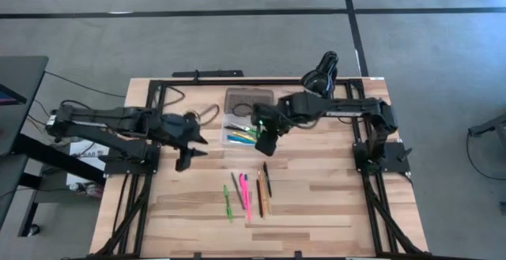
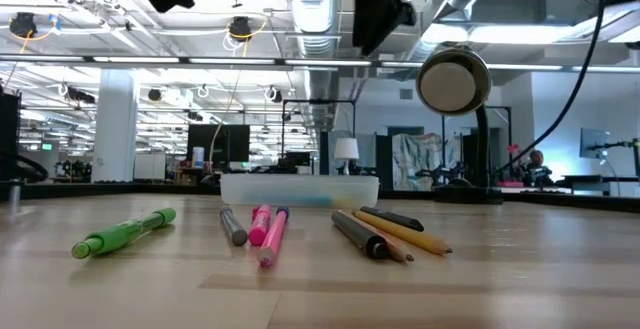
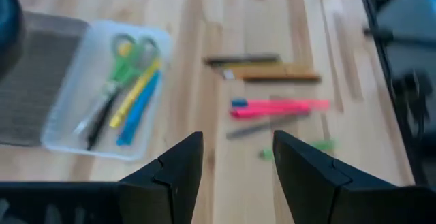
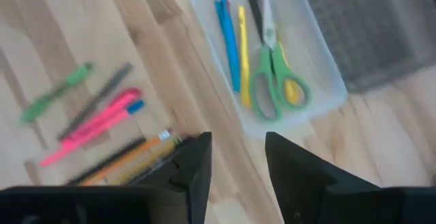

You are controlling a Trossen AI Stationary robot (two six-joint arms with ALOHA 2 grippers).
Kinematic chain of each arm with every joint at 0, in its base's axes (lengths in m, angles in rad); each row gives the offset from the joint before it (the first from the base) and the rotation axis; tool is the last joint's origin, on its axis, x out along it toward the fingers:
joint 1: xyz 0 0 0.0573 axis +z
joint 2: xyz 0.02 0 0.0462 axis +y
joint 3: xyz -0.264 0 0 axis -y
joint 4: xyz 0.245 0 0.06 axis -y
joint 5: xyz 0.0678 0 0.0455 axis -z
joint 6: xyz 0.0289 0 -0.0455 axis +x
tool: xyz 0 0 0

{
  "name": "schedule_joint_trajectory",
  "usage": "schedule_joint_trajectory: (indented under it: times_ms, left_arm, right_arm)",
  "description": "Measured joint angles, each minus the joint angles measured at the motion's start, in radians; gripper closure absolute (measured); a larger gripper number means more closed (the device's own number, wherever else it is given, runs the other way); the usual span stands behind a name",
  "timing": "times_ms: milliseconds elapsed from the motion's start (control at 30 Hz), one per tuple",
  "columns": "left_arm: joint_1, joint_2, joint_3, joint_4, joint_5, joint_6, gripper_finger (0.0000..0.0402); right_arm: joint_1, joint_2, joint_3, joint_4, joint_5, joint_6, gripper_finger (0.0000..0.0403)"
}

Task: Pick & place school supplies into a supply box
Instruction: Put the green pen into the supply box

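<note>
The right gripper (image 4: 237, 157), jaws apart and empty, hangs over the clear box (image 4: 320, 81) holding scissors (image 4: 272, 67); the left gripper (image 3: 237, 157) is moving, part open.

In the high view the right gripper (image 1: 266, 143) covers the right end of the supply box (image 1: 237, 137), so the contents show there only as small streaks of blue, yellow and green. In the low view both arms are cut off by the top edge, and the frosted near wall of the box blurs whatever lies inside. The loose pens (image 1: 249, 194) nearer the table's front are small from above, but the tan pencils stand apart from the pink and green pens.
</note>
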Motion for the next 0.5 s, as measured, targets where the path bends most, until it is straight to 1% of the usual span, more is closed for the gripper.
schedule_joint_trajectory:
  times_ms: [67, 200, 267, 400, 500]
  left_arm:
    - [-0.034, 0.034, 0.000, -0.013, 0.012, 0.034, 0.0229]
    - [-0.109, 0.128, 0.000, -0.009, 0.020, 0.125, 0.0229]
    - [-0.138, 0.181, 0.000, -0.002, 0.021, 0.169, 0.0229]
    - [-0.188, 0.304, 0.000, 0.012, 0.020, 0.266, 0.0229]
    - [-0.218, 0.401, 0.000, 0.045, 0.038, 0.353, 0.0229]
  right_arm:
    - [0.035, -0.004, 0.001, -0.012, 0.040, 0.017, 0.0275]
    - [0.100, -0.010, 0.001, -0.091, 0.113, 0.055, 0.0275]
    - [0.130, -0.012, -0.001, -0.162, 0.147, 0.094, 0.0275]
    - [0.189, -0.012, -0.002, -0.234, 0.205, 0.194, 0.0277]
    - [0.231, -0.012, -0.002, -0.276, 0.229, 0.277, 0.0278]
